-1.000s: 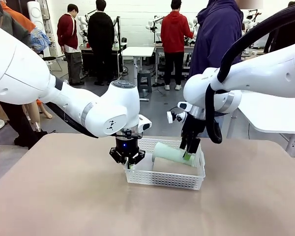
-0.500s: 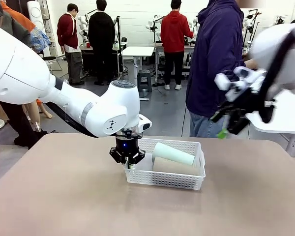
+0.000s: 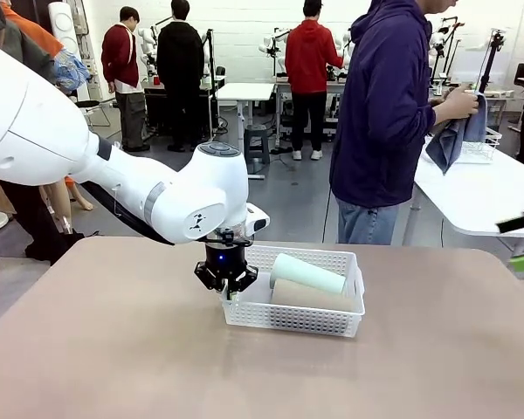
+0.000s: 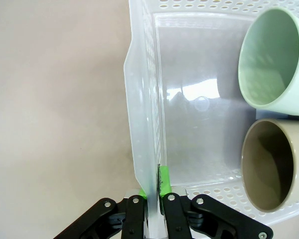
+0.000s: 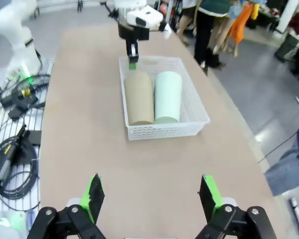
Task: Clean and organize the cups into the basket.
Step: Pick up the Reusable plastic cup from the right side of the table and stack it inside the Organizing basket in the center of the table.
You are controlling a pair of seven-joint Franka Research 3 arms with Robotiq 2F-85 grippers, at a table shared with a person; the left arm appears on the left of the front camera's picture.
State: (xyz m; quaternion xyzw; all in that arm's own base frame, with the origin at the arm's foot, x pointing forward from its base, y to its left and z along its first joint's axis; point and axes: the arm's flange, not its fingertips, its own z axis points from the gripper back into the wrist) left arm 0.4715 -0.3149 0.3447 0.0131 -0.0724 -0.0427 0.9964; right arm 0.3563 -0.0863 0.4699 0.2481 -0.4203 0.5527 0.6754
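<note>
Centrally, left gripper (image 3: 230,292) pinching basket (image 3: 293,319) wall, right gripper (image 5: 152,194) spread (well apart), mint cup (image 3: 307,273), tan cup (image 3: 310,297) inside, person (image 3: 384,113) beyond

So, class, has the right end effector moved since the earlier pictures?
Yes: the right end effector left the basket and swung far right, to the picture's edge.

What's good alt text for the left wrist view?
The left gripper, black with green pads, is shut on the end wall of a shallow white perforated plastic basket on a beige table. Inside, a pale mint green matte cup and a tan-brown matte cup lie side by side on their sides, open mouths toward the camera.
</note>
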